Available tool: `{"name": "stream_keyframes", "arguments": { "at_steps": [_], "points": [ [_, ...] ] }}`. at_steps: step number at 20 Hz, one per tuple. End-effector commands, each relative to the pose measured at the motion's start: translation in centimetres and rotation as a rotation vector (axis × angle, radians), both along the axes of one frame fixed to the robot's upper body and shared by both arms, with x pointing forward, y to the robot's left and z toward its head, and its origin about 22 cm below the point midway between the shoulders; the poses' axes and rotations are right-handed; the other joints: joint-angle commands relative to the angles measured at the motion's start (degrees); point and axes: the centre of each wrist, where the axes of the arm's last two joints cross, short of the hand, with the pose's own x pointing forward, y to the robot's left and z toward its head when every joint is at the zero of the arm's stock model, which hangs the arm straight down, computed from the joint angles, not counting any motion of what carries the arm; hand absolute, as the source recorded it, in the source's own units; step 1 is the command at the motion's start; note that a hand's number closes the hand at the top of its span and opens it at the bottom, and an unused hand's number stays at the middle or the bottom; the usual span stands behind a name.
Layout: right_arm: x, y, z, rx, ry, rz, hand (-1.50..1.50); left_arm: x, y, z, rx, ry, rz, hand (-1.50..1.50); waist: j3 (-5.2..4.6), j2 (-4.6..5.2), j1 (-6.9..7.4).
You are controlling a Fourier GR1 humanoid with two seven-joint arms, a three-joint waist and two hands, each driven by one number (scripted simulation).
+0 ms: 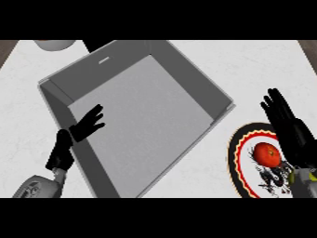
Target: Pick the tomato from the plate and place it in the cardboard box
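The tomato (267,154) sits on the plate (238,158) at the near right, untouched, and the right hand (289,126) hangs just beside and above it, fingers straight and a little apart, pointing to the far side. Nothing is gripped yet. To take it cleanly, the hand wants to come down with the thumb on one side of the fruit and the fingers on the other, closing round its middle so that the round skin does not roll off over the patterned rim. Then lift straight up before swinging left. The cardboard box (78,74) lies open just left of the plate. The left hand (87,123) rests at the box's left wall, fingers relaxed and spread.
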Motion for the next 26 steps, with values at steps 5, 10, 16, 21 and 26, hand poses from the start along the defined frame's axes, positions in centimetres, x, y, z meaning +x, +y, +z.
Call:
{"name": "stream_keyframes", "arguments": {
  "at_steps": [5, 10, 16, 21, 26],
  "points": [
    [2.9, -3.0, 6.3, 0.019, -0.36, -0.291, -1.5, 0.6, 4.8, 3.2, 0.133, -0.172, 0.196, 0.0, 0.05, -0.44, -0.05],
    [-0.3, -6.7, 0.9, -0.193, -0.133, -0.786, -1.5, -1.0, 4.6, 2.6, 0.109, -0.152, 0.213, 0.0, 0.08, -0.3, -0.18],
    [-2.3, -5.2, -0.8, -0.257, -0.216, -0.685, -1.5, -0.4, 5.2, 4.1, 0.136, -0.161, 0.247, 0.0, 0.02, -0.22, -1.08],
    [-4.0, -8.9, 0.6, -0.619, -0.011, -0.528, -1.5, -1.4, 3.7, 3.1, 0.105, -0.162, 0.232, 0.0, -0.2, -0.16, -0.84],
    [-5.2, -11.1, 3.0, -0.823, 0.238, -0.297, -1.5, -2.1, 4.5, 3.5, 0.13, -0.18, 0.23, 0.0, -0.27, -0.25, -0.58]
  ]
}}
